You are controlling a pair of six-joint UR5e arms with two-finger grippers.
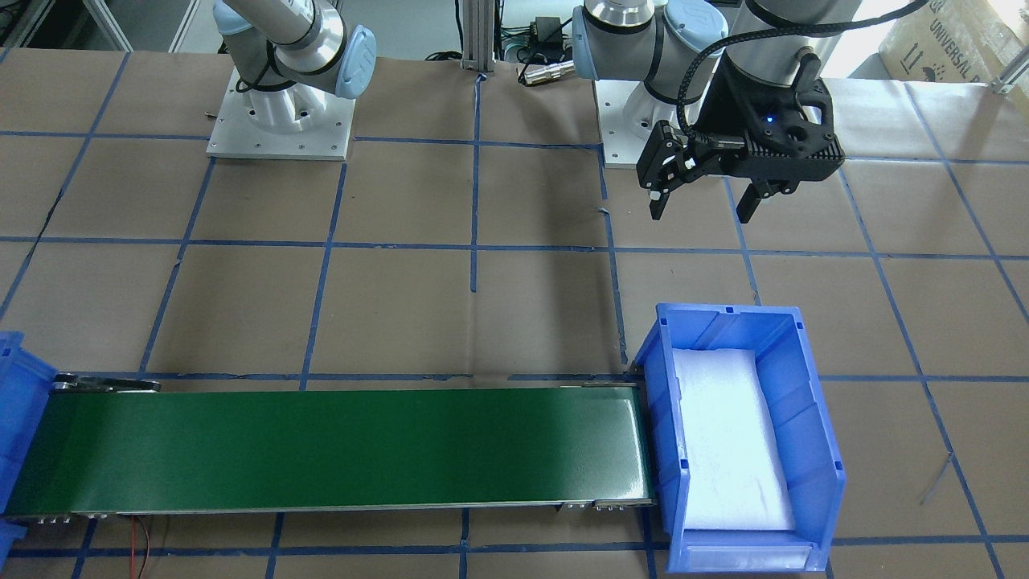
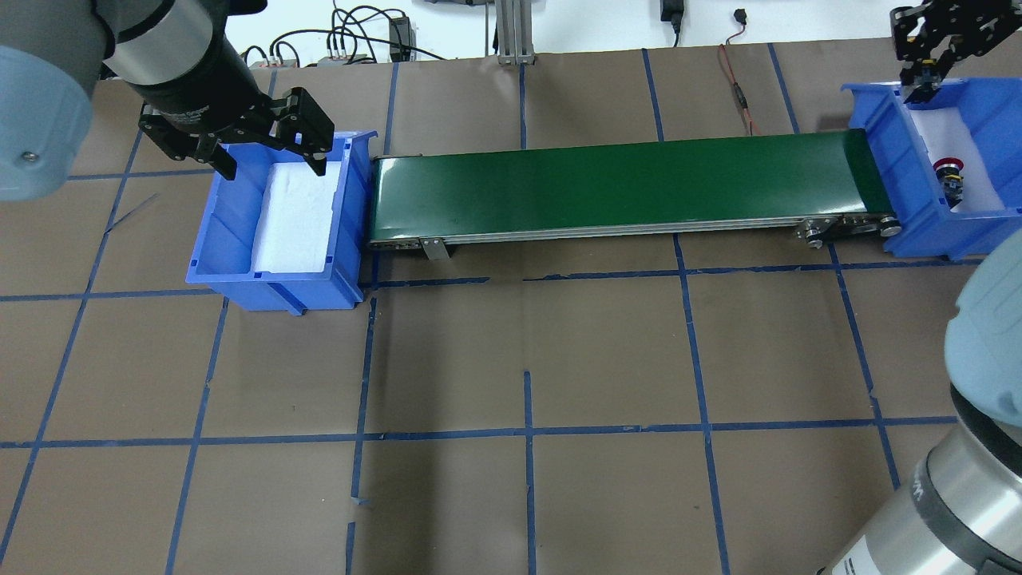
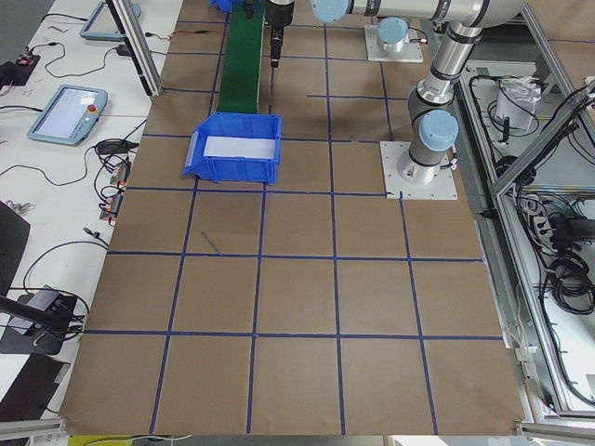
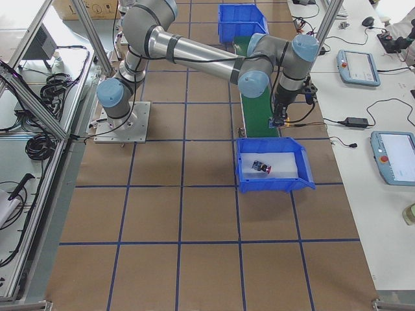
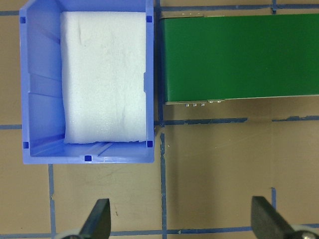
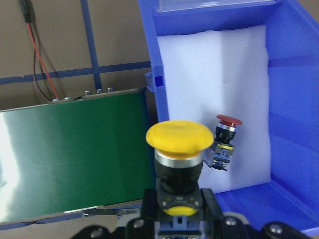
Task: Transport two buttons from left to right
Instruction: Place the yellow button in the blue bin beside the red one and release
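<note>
Right claw [image 6: 179,215] clamps yellow button [image 6: 179,137]; left claw [image 5: 182,219] wide open.

Brown paper table [image 3: 297,307] gridded with blue tape; white side bench [image 3: 56,200] carries teach pendants [image 3: 67,111].

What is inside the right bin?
A white foam pad, with the red button lying on it. The yellow button is not inside: the right gripper holds it above. The foam hides the bin floor.

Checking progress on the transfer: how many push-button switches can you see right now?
2. The red-capped push-button lies on the white foam in the right blue plastic bin; the yellow-capped push-button is gripped in the right claw. None shows elsewhere.
</note>
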